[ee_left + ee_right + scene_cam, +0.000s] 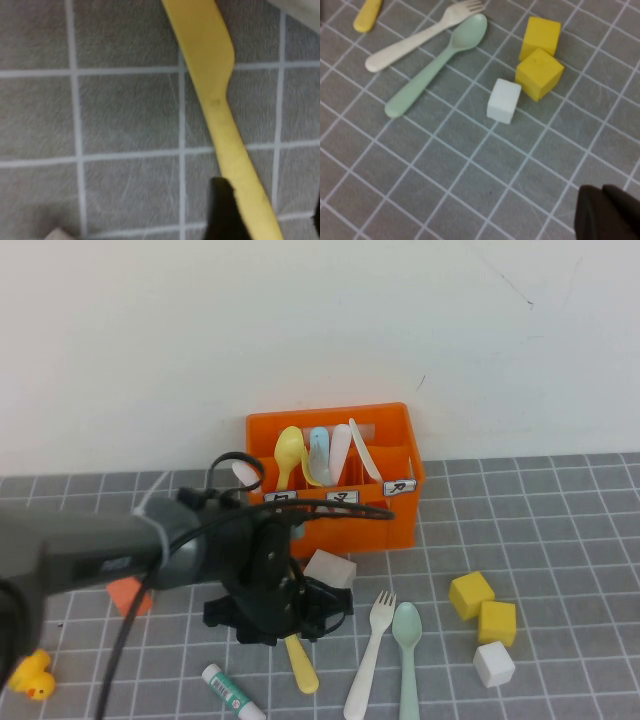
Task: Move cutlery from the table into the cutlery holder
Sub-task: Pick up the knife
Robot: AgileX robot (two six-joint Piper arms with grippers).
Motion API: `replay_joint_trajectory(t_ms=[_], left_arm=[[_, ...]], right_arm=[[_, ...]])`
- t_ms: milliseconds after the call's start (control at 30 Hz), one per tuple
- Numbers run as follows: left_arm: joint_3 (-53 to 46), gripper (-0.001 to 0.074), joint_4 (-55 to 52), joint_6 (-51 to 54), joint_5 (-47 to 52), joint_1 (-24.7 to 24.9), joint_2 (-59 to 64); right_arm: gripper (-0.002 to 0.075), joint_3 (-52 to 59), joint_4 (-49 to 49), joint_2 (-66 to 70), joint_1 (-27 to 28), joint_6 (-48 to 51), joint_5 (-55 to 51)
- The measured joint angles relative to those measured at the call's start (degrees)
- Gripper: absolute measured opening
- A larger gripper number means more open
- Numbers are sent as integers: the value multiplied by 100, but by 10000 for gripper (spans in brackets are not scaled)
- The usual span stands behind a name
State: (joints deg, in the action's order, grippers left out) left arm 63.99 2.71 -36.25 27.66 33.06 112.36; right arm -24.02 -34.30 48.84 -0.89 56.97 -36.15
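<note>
The yellow knife point(302, 664) lies on the grey table point(560, 540), partly under my left gripper point(285, 618). In the left wrist view the knife point(220, 110) runs between the open fingers point(224, 212) of my left gripper point(267, 217), low over the table; they do not grip it. The white fork point(370, 655) and the mint-green spoon point(407, 660) lie side by side to the right of the knife, and also show in the right wrist view, fork point(415, 42) and spoon point(435, 65). The orange cutlery holder point(395, 525) stands behind and holds several pastel pieces. My right gripper point(607, 215) is shut and empty above the table, out of the high view.
A white cube point(330, 568) sits just in front of the holder beside my left gripper. Two yellow cubes point(470, 594) point(497, 622) and a small white cube point(493, 663) lie right of the spoon. A green-and-white tube point(232, 692), an orange cube point(130, 595) and a yellow duck point(33, 675) are at front left.
</note>
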Motion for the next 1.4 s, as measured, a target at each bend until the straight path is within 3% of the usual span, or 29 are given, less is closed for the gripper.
replay_joint_trajectory(t_ms=[200, 833, 967, 1133, 1400], left_arm=[[283, 409, 0, -159, 216, 0, 521], [349, 376, -575, -337, 902, 16, 640], [349, 322, -543, -326, 862, 16, 644], [358, 153, -543, -334, 875, 16, 668], [388, 157, -602, -334, 970, 25, 680]], right_arm=[[-3, 0, -397, 0, 0, 359, 0], [-3, 0, -618, 0, 0, 639, -125], [-3, 0, -643, 0, 0, 653, -148], [-3, 0, -681, 0, 0, 679, -155], [-3, 0, -743, 0, 0, 697, -174]])
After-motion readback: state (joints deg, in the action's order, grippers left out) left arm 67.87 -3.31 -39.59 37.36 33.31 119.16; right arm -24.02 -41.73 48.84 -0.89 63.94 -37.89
